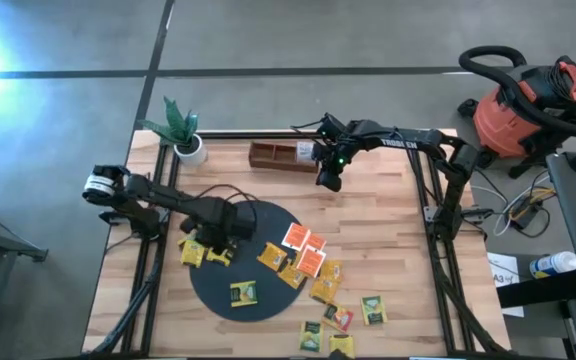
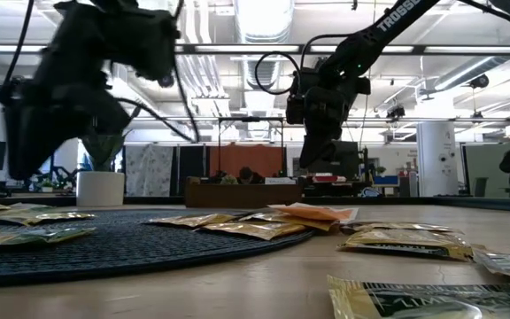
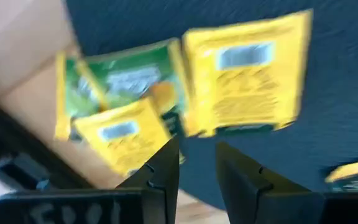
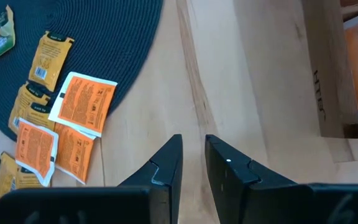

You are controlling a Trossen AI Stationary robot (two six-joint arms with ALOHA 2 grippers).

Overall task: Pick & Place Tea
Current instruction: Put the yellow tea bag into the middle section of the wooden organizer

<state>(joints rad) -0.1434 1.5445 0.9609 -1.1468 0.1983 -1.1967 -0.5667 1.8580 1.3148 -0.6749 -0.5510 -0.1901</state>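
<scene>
Left arm lining up on the yellow packets at the mat's left edge

The left gripper point(image 1: 216, 240) hovers over the black round mat point(image 1: 268, 225), jaws parted with nothing between them, above a cluster of tea packets point(image 3: 185, 106) (two yellow overlapping a green); it should drop onto one packet's free edge, not the overlap. More tea point(image 1: 303, 255) lies scattered right of the mat. Beyond the mat, by the wooden tray point(image 1: 273, 155), the right gripper point(image 1: 328, 178) waits, jaws nearly together and empty.
</scene>
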